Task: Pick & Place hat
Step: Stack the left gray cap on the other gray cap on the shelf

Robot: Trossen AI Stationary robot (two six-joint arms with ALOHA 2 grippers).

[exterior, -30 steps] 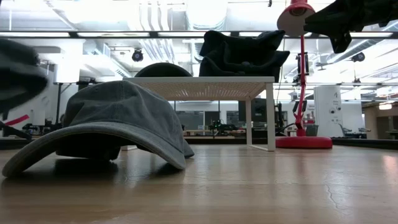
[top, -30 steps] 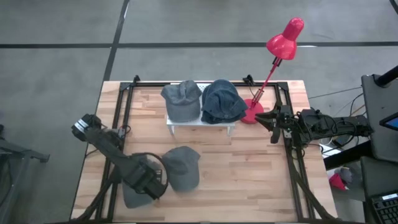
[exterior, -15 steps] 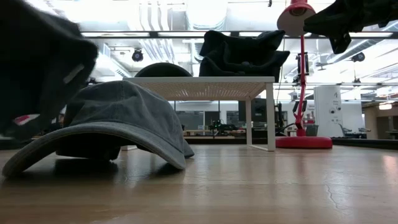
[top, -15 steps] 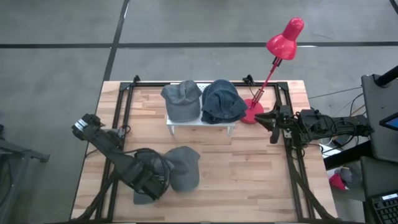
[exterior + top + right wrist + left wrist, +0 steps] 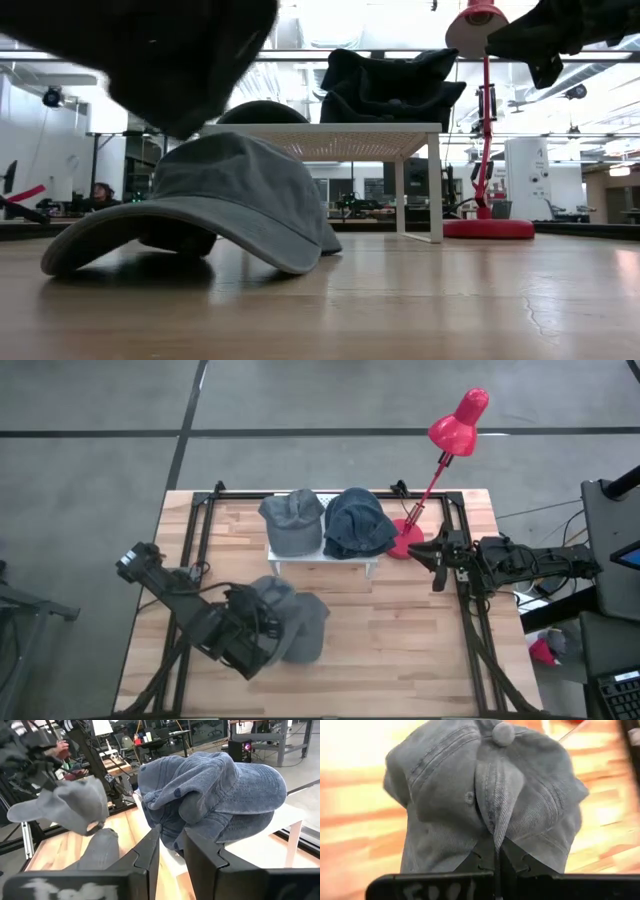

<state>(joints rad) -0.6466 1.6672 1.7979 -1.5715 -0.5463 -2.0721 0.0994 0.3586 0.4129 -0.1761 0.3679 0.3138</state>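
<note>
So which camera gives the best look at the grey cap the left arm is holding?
The left wrist view: the grey fabric cap fills it, a fold of its crown pinched in the left gripper jaws. The high view shows it above the second grey cap. The right wrist view shows it small; the low view, only a dark blur.

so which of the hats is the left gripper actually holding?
The light grey hat pinched at its crown by the left gripper, lifted above the other grey hat on the table. The remaining hats sit on the white shelf.
</note>
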